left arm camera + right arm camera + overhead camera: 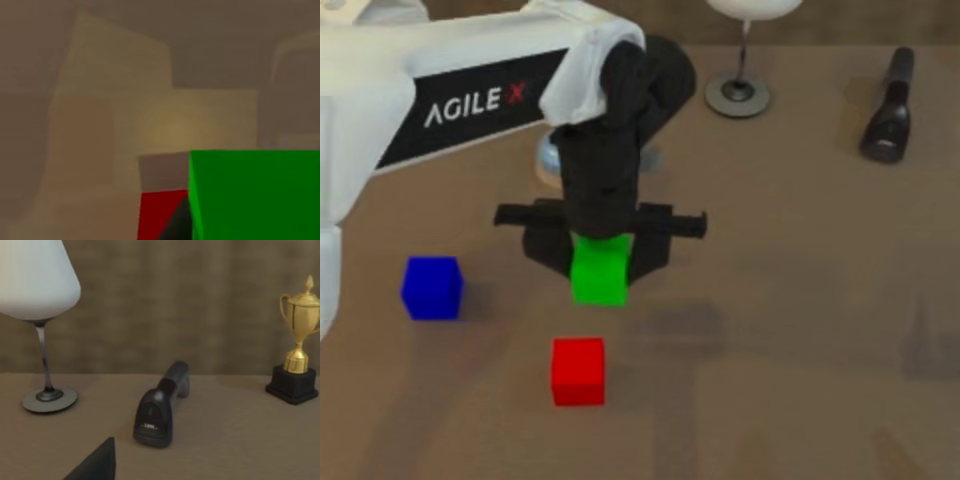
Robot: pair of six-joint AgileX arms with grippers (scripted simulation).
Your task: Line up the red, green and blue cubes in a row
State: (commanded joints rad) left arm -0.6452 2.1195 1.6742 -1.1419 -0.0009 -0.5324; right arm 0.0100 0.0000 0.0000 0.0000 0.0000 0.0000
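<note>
Our left hand (599, 262) sits near the middle of the worktop (800, 300), its two dark fingers (545, 250) clamped on the green cube (599, 270) — the cube fills the gap between them and juts out toward the near edge. In the left wrist view that cube (255, 195) looms large, with a corner of the red cube (157, 215) showing just beyond it. From above, the red cube (578, 371) rests on the worktop just nearer than the green one and slightly to its left, apart from it. The blue cube (431, 288) stands well off to the left, on its own.

Farther back stand a white wine glass on a thin stem with a round grey base (737, 95) and, toward the right, a black handheld barcode scanner (888, 105). The right wrist view shows the scanner (160, 407), the wine glass and a gold trophy (298, 340) on a black plinth — we cannot tell how our right hand stands.
</note>
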